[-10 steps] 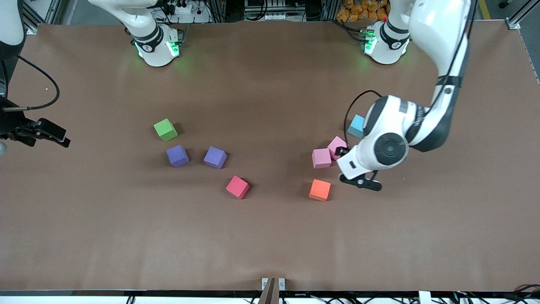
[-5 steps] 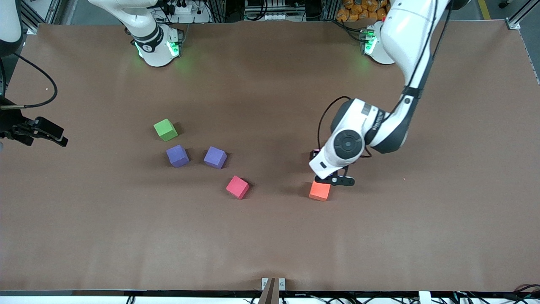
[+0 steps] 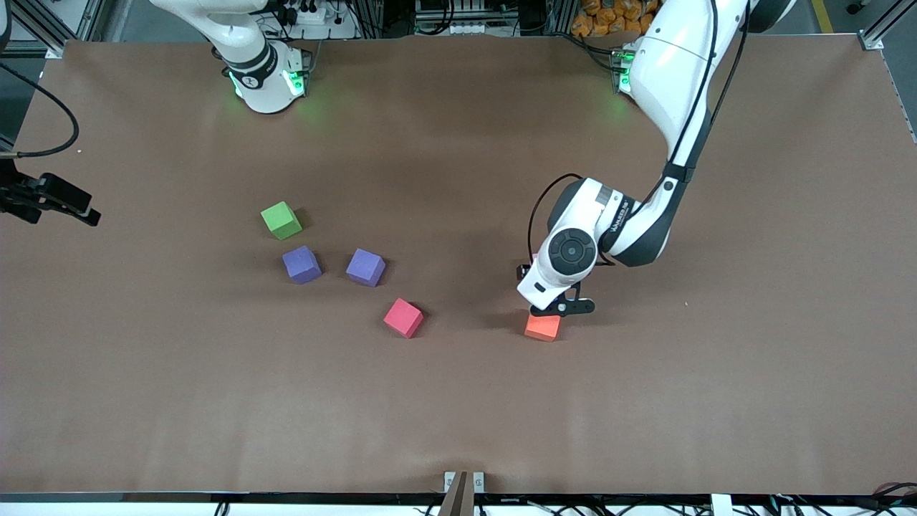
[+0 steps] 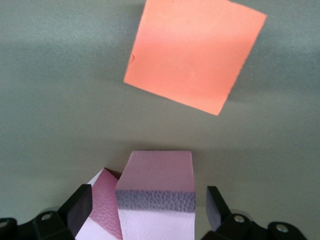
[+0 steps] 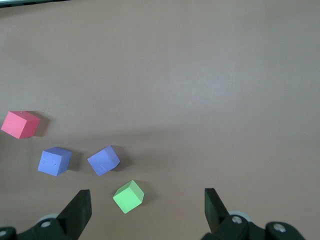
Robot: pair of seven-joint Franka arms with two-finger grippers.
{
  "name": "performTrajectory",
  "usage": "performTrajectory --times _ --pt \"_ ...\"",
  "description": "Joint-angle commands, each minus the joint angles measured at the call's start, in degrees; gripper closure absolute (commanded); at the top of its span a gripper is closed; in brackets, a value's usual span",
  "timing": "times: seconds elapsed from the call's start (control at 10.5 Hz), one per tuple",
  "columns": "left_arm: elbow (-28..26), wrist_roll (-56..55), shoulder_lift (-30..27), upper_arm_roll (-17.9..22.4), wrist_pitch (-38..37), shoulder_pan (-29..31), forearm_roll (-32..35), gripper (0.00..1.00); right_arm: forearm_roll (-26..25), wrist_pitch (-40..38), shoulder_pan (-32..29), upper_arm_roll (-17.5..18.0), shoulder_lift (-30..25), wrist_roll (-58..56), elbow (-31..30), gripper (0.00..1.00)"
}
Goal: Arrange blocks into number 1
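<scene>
Right gripper (image 3: 68, 204) waits over the edge of the counter (image 3: 458, 401) at the right arm's end, jaws released and empty. Green cube (image 3: 281, 220), 2 purple blocks (image 3: 301, 264) and red block (image 3: 402, 317) lie scattered toward that end. Orange block (image 3: 542, 327) lies toward the left arm's end. Left gripper (image 3: 560, 307) hovers low over 2 adjoining pink blocks (image 4: 157, 195), jaws spread astride 1, not pinching. The foam (light, soft, matte) should grip readily: take opposite flat faces and squeeze gently.
</scene>
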Motion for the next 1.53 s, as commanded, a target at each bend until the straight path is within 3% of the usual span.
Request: performTrajectory --times 0.0,0.38,0.96,1.05,1.15,1.43 --pt "0.1 -1.4 0.6 0.2 1.0 -0.4 -0.8 0.00 -0.2 1.4 4.0 0.5 0.6 4.3 -1.8 0.00" --pt "0.1 -2.2 1.6 0.0 1.1 -0.8 -0.9 0.00 -0.1 11.9 11.3 0.5 2.4 11.6 -12.0 0.00" --pt "-0.1 -2.5 2.0 -0.2 1.0 -2.1 -2.4 0.00 -0.2 21.0 23.5 0.5 13.8 33.8 -12.2 0.00" --pt "-0.3 -2.4 1.9 -0.2 0.7 -2.2 -2.4 0.36 -0.2 22.8 25.6 0.4 15.8 37.0 -12.2 0.00" --pt "-0.3 -2.3 1.8 -0.2 0.3 -2.1 -2.4 0.99 -0.2 24.3 26.6 0.4 17.7 40.1 -12.2 0.00" --pt "-0.1 -2.0 1.4 -0.1 0.0 -2.4 -2.4 1.00 0.6 27.9 28.7 0.5 22.5 47.6 -12.2 0.00"
